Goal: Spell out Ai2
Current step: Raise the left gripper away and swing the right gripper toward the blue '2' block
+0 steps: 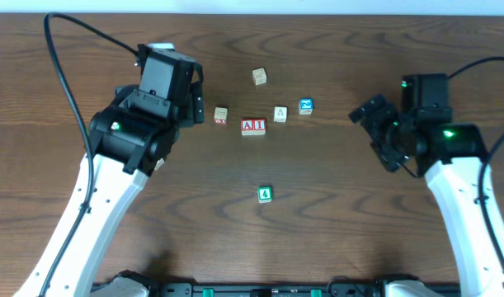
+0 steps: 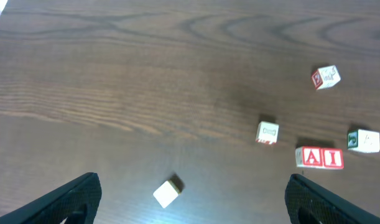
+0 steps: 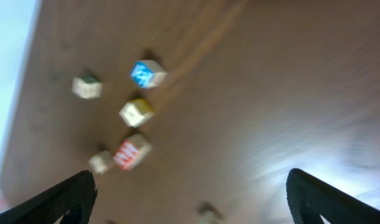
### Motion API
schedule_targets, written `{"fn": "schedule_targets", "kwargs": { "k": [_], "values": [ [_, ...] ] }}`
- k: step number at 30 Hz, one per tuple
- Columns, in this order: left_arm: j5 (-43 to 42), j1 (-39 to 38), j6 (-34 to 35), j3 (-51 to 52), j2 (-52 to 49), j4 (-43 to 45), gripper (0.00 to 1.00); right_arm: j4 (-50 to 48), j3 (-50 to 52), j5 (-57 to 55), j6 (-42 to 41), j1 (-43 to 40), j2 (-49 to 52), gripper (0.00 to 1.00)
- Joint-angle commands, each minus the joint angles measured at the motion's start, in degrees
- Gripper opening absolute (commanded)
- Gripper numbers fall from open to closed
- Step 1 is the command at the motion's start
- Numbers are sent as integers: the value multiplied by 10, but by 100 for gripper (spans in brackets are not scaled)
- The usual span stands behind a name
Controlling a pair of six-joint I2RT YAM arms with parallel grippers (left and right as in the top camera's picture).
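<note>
- a robotics lab bench, by the look of it
- a white-and-black left arm (image 1: pixel 78 223) and right arm (image 1: pixel 470 214) stand at a dark wood-grain table (image 1: pixel 334 239)
- a black cable (image 1: pixel 58 62) runs loose to the left arm
- a mounting rail (image 1: pixel 260 289) edges the table

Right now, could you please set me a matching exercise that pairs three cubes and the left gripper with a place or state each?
Things:
1. A cube
2. blue cube
3. green cube
4. left gripper

Places or states:
a. alone, lowest in the overhead view
b. touching the I cube
c. open, holding nothing
d. rightmost of the cubes

Pairs: 1-b, 2-d, 3-a, 4-c
</note>
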State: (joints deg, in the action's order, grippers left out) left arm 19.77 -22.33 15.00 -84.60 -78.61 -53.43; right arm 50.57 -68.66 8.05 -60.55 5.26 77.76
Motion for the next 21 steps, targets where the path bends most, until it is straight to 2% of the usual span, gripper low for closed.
{"fn": "schedule_targets", "kwargs": {
  "k": [1, 15, 21],
  "values": [
    [12, 2, 4, -3, 10, -17, 95, -34, -7, -12, -106, 33, 35, 96],
    [-28, 2, 4, -3, 10, -79, 95, -99, -151, 33, -268, 61, 294, 96],
    [-29, 2, 4, -3, 10, -83, 95, -149, -168, 59, -311, 62, 363, 96]
  ]
}}
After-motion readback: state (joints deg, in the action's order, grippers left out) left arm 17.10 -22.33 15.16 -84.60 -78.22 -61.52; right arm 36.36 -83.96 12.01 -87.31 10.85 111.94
